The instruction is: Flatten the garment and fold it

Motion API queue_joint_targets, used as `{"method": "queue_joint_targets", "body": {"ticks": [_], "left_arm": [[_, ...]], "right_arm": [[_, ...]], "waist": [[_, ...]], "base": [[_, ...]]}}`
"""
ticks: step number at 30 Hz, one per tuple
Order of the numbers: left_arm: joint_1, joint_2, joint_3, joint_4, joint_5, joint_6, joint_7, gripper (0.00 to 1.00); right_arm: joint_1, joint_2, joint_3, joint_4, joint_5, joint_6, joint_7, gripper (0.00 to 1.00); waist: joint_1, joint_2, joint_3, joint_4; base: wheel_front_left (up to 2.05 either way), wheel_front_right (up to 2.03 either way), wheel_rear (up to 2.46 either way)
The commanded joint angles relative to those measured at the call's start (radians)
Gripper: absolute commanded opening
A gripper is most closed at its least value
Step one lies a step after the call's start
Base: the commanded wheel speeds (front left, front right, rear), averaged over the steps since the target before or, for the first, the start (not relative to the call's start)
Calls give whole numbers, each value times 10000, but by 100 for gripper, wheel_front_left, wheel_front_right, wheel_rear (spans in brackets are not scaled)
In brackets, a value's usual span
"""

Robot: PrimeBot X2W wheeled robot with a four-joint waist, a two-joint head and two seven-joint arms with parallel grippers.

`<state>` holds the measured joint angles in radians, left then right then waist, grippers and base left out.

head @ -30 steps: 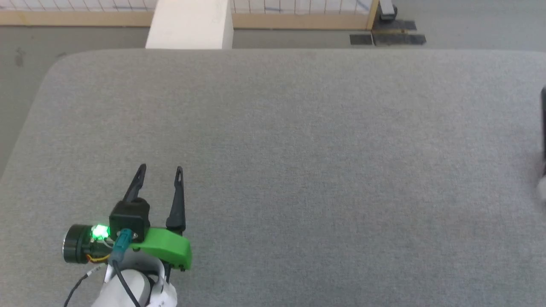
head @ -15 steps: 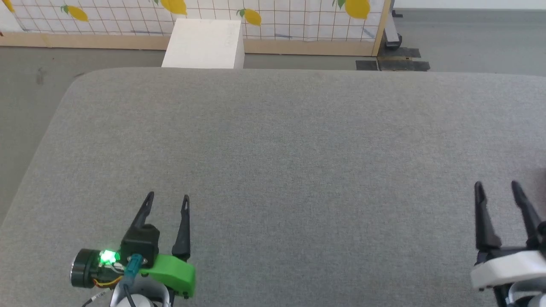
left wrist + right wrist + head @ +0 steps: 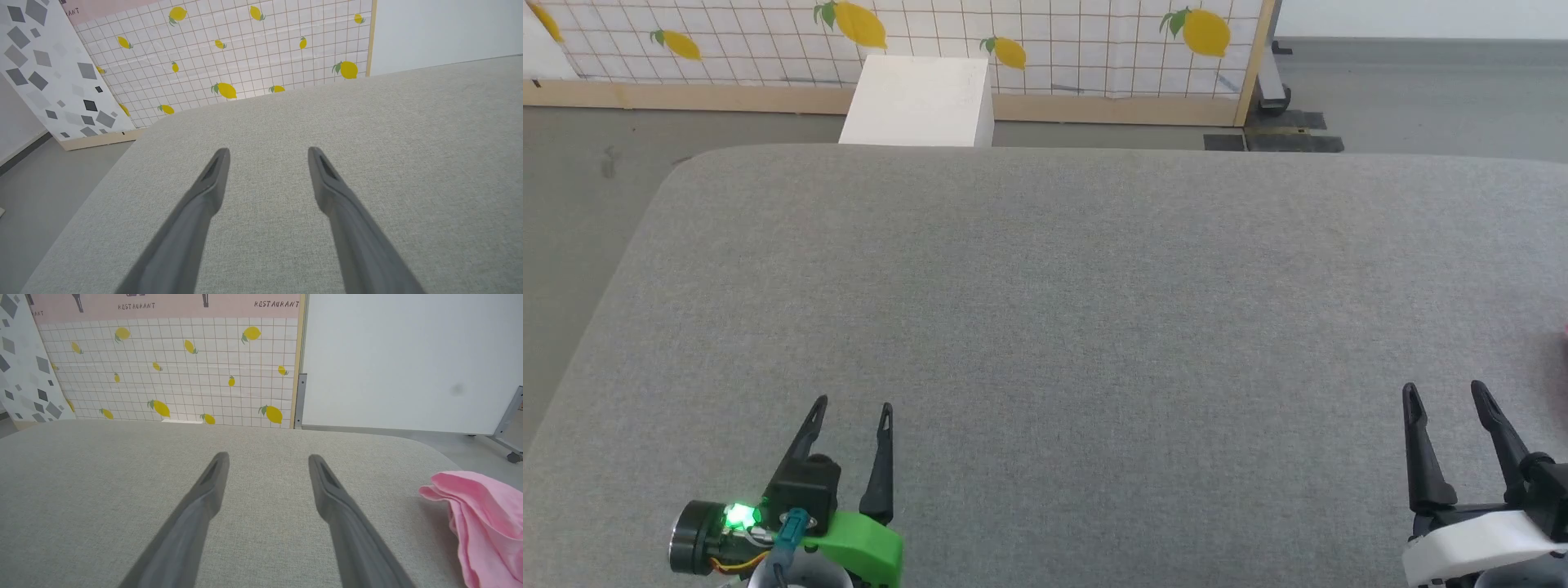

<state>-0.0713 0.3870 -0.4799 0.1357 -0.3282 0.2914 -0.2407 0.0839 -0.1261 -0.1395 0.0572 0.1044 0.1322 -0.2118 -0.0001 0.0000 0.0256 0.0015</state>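
The garment (image 3: 486, 518) is a pink bundle of thin cloth lying bunched on the grey padded table (image 3: 1045, 286), at the lower right of the right wrist view, to the right of my right gripper. A pink sliver of it touches the head view's right edge (image 3: 1565, 333). My right gripper (image 3: 1444, 394) (image 3: 267, 459) hovers open over bare table at the lower right, holding nothing. At the lower left, my left gripper (image 3: 853, 406) (image 3: 267, 153) is open too, with only grey fabric between its fingers.
A white box (image 3: 919, 102) stands on the floor just past the table's far edge. Behind it runs a lemon-patterned grid panel (image 3: 1013, 41) on a wooden base. The table's rounded far-left corner (image 3: 682, 167) drops to grey floor.
The head camera has tilted up, so the table slid down the picture and the lemon panel appeared. My right gripper has come into view at the lower right, open.
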Motion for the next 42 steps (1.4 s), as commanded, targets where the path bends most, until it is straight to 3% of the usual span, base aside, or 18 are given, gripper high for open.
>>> {"method": "queue_joint_targets", "body": {"ticks": [1, 20, 21, 42], "left_arm": [[92, 0, -13, 50, 104, -3, -81, 100], [36, -123, -72, 127, -138, -129, -137, 100], [-3, -100, -83, 130, -146, -136, -75, 0], [100, -577, 625, -88, 356, -543, 293, 0]], "right_arm": [[68, 14, 21, 27, -80, -15, -49, 100], [32, 108, -15, 13, -54, -15, -48, 100], [0, 75, -20, 28, -1, 2, -10, 0], [-123, 170, 182, -60, -149, -1, 313, 0]], "waist": [[1, 0, -17, 4], [1, 0, -79, 10], [1, 0, -78, 11], [1, 0, -111, 7]], "base": [[0, 0, 0], [0, 0, 0], [0, 0, 0], [0, 0, 0]]}}
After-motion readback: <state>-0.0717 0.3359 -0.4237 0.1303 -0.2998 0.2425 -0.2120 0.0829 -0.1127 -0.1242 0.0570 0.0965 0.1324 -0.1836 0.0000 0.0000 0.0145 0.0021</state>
